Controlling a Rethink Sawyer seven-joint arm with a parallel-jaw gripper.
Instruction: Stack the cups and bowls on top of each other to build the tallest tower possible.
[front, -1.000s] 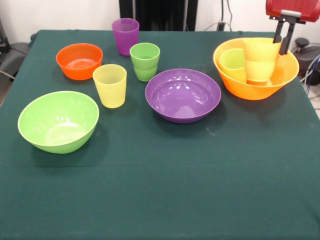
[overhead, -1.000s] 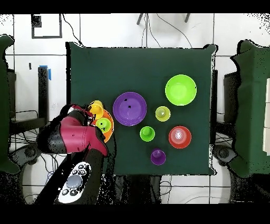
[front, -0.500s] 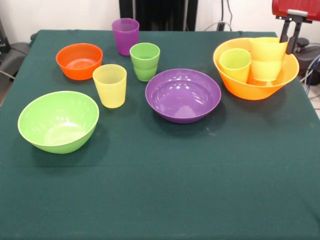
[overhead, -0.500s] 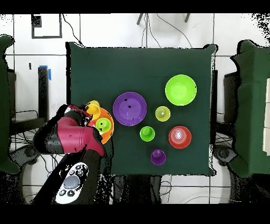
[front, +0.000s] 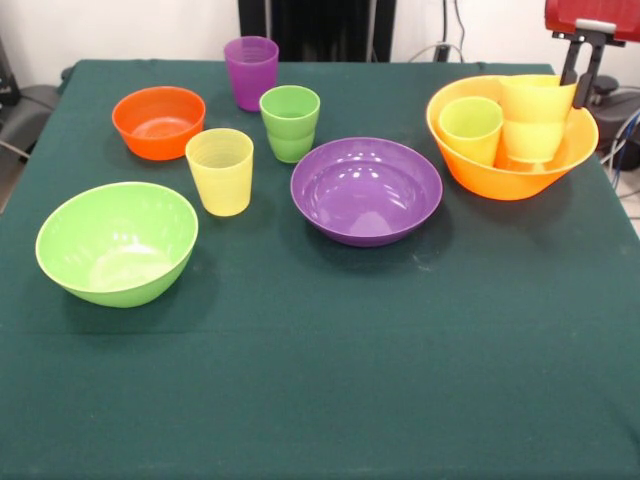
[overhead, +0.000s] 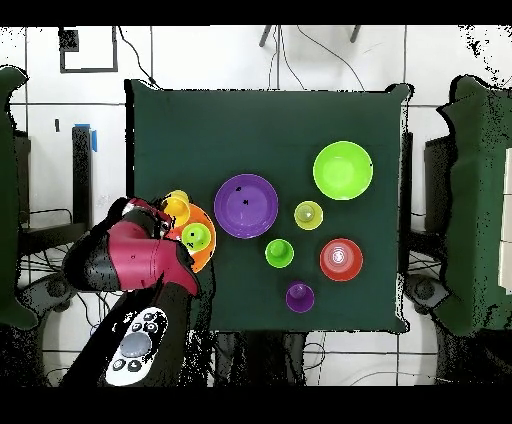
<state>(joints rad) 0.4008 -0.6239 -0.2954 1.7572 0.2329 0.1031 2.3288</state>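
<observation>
So the tabletop (front: 320, 380) is covered in dark green cloth, and everything on it is glossy moulded plastic. Biggest piece is the yellow-orange bowl (front: 500, 178), sitting by one edge of the tabletop as the tower's base, with a lime green cup (front: 468, 130) and a yellow-orange cup (front: 536, 118) upright inside it, the second looking nested in something orange. The hand (front: 583, 72) hangs just above and behind that bowl's far rim, right beside the yellow-orange cup; two dark fingers (front: 572, 64) point down with that cup's rim gripped between them. My guess is the next pick lies well away across the tabletop: lime green bowl (front: 117, 242), wide shallow purple bowl (front: 366, 190), small orange bowl (front: 158, 121). Then the ribbed pale yellow cup (front: 220, 171), a green cup (front: 290, 123) and the purple cup (front: 250, 72), all upright, mouths up.
</observation>
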